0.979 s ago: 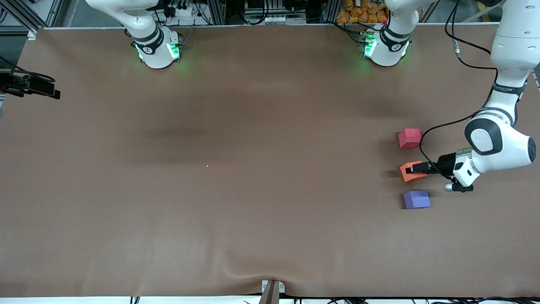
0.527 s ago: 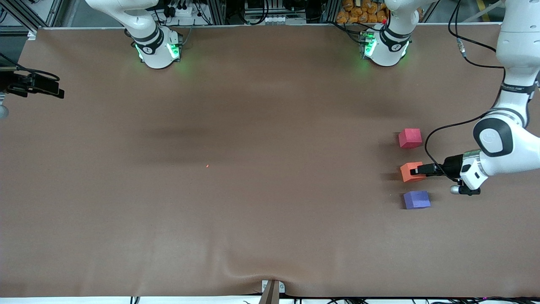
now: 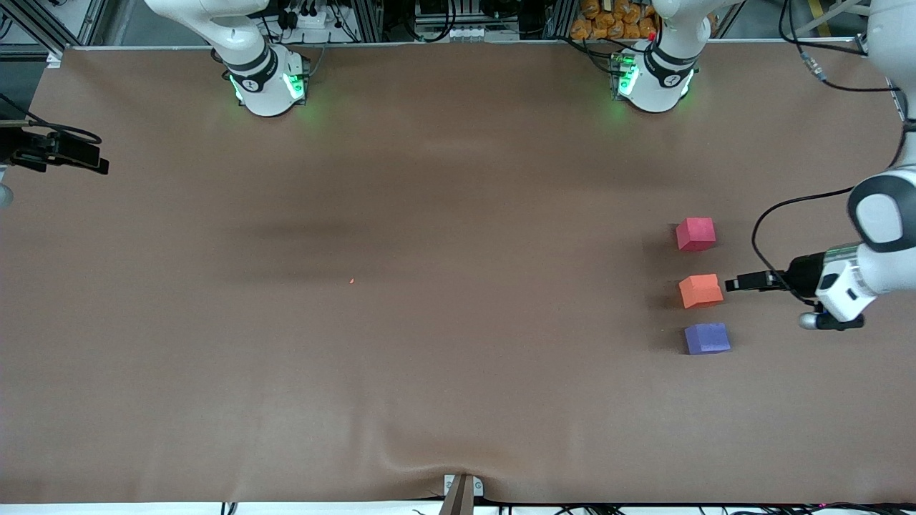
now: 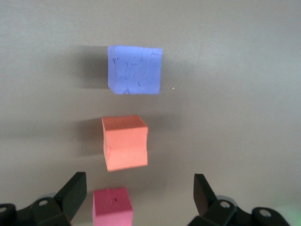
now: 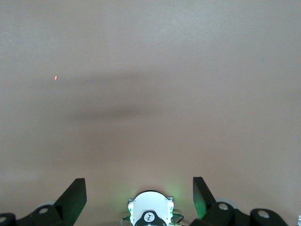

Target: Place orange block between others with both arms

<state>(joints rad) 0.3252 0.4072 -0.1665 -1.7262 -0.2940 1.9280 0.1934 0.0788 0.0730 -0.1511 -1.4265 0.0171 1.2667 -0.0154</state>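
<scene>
The orange block (image 3: 700, 290) rests on the table between the pinkish-red cube (image 3: 695, 234) and the purple-blue cube (image 3: 707, 338), the three in a row with small gaps. My left gripper (image 3: 737, 283) is open and holds nothing, just off the orange block toward the left arm's end of the table. The left wrist view shows the purple-blue cube (image 4: 135, 69), the orange block (image 4: 124, 149) and the pinkish-red cube (image 4: 112, 207) ahead of the left gripper (image 4: 139, 195). My right gripper (image 3: 96, 163) waits, open, at the right arm's end of the table, with bare cloth between its fingers (image 5: 75, 193).
Brown cloth (image 3: 429, 322) covers the table. A tiny red speck (image 3: 352, 281) lies near the middle. The two green-lit bases (image 3: 268, 82) (image 3: 651, 79) stand along the edge farthest from the front camera. A black cable (image 3: 769, 214) loops beside the left wrist.
The left gripper has drawn back off the orange block toward the left arm's end of the table. The block stays put between the other two. The right gripper barely shifted.
</scene>
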